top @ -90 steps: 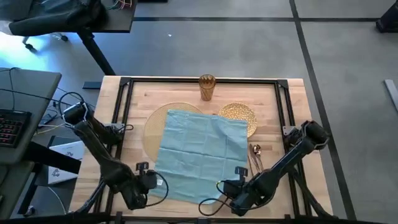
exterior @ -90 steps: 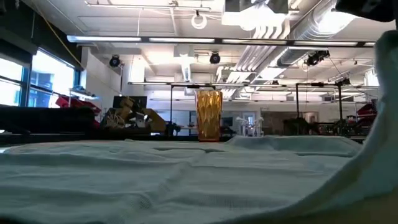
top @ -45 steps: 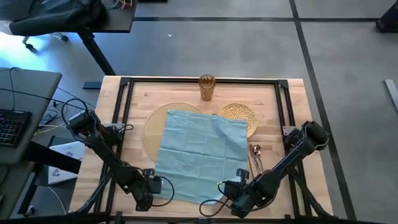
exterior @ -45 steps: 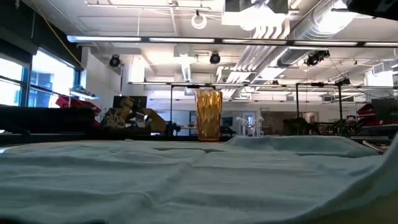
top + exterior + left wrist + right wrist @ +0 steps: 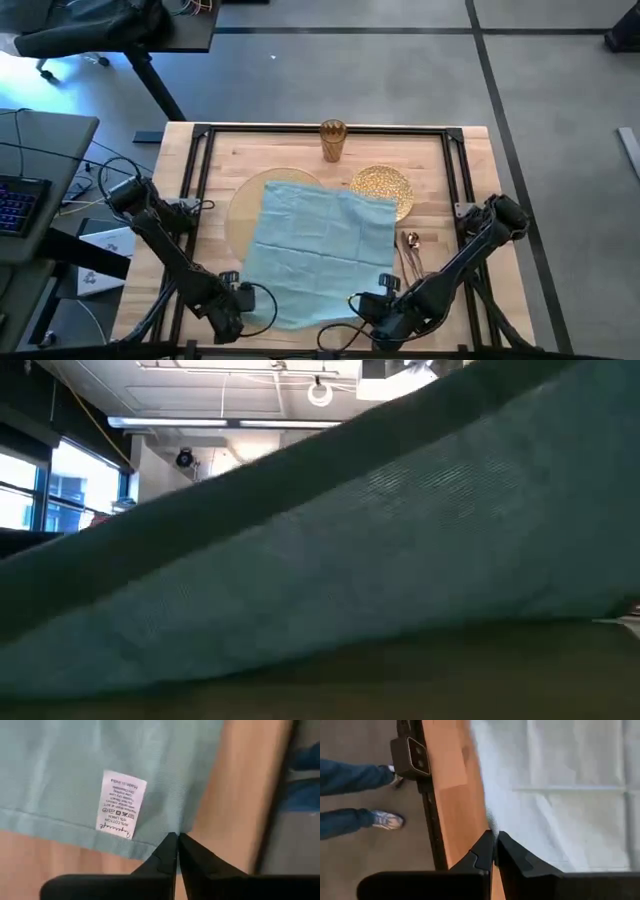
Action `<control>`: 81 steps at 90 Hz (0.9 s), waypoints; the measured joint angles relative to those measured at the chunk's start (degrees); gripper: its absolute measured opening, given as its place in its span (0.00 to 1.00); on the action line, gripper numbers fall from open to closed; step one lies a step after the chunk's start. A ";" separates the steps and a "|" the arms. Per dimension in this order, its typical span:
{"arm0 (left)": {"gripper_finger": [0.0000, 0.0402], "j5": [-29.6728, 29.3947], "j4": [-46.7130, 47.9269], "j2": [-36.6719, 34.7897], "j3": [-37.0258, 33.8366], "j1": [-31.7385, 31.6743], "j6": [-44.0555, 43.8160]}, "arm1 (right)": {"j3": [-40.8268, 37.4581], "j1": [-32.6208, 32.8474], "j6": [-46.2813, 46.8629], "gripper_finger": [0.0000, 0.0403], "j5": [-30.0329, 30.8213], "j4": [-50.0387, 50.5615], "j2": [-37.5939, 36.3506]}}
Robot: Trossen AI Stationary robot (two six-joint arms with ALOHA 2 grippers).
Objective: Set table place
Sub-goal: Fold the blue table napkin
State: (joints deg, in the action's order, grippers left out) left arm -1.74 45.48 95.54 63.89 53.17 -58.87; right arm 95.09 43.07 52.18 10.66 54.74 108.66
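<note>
Pinching napkin (image 5: 318, 252) near corners: left claw (image 5: 177, 839), right claw (image 5: 494, 836); apparently lifted.

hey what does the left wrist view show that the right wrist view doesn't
Only the left wrist view shows the white care label sewn on the napkin, near the corner the left gripper is shut on. Only the right wrist view shows a black bracket on the table edge and the right gripper shut on the napkin's edge. Both show the teal napkin lying on the light-wood table.
</note>
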 joint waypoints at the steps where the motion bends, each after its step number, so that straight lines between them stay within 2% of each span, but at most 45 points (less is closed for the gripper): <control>1: 0.00 -0.12 0.58 -0.10 0.48 0.09 -0.03 | 0.26 0.07 -0.01 0.00 -0.10 0.06 -0.01; 14: 0.00 -1.92 4.15 -2.14 6.29 1.17 -1.24 | 1.64 0.88 0.63 0.00 -0.82 0.41 -0.02; 38: 0.00 -0.26 3.96 -2.66 15.95 3.38 -4.74 | 1.60 4.18 11.27 0.00 -7.62 -2.39 0.00; 49: 0.00 -0.86 4.95 -3.15 19.44 3.64 -6.04 | 1.62 5.14 12.90 0.00 -9.71 -3.10 -0.49; 58: 0.00 -7.11 10.09 -4.19 21.36 2.83 -8.43 | 1.64 4.61 14.46 0.00 -9.38 -0.96 -1.80; 66: 0.00 -14.40 15.79 -5.76 21.99 1.14 -10.96 | 1.64 3.29 17.64 0.00 -5.75 3.84 -3.56; 81: 0.00 -27.37 27.08 -7.64 22.08 -4.08 -12.76 | 1.66 -1.57 23.08 0.00 1.55 19.65 -6.40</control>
State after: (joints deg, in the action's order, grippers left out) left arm -29.11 72.55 87.90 85.97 49.08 -71.63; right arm 96.75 41.50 75.26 12.21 74.39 102.26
